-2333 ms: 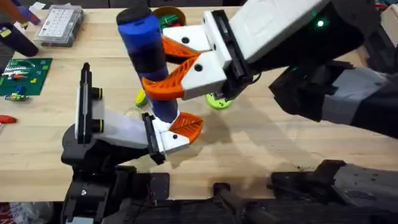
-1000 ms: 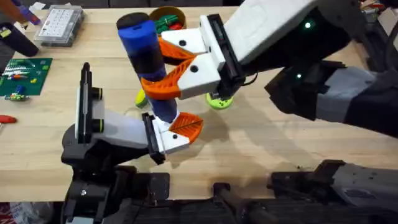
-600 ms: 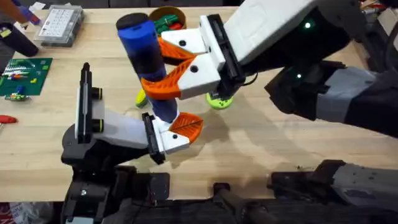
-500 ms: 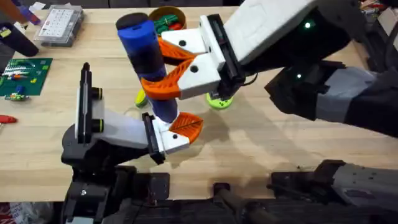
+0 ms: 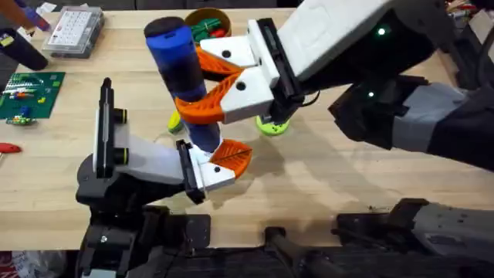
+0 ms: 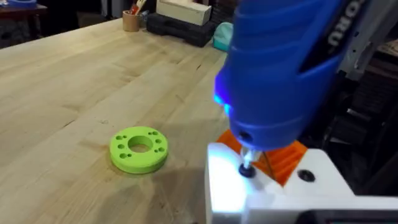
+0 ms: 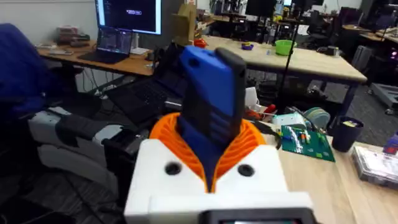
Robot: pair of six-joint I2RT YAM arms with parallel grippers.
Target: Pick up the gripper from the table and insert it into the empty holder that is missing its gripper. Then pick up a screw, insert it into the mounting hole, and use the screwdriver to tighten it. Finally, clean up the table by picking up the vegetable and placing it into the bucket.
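Note:
My right gripper is shut on the blue screwdriver, holding it upright with orange ribbed pads on either side. The metal bit stands in a hole of the white block base of the small orange gripper, which sits on the black end plate of the white-and-grey holder. A blue light glows at the screwdriver's lower end. A second hole in the block shows beside the orange ribbed part. The yellow vegetable peeks out behind the screwdriver. The orange-brown bucket stands at the far edge.
A green disc with holes lies right of the screwdriver, also close by in the left wrist view. A clear parts box and a green circuit board sit at the far left. Bare wood lies to the right.
The right arm and the screwdriver's top shifted slightly left after the earliest frame. Over the last second nothing has visibly moved.

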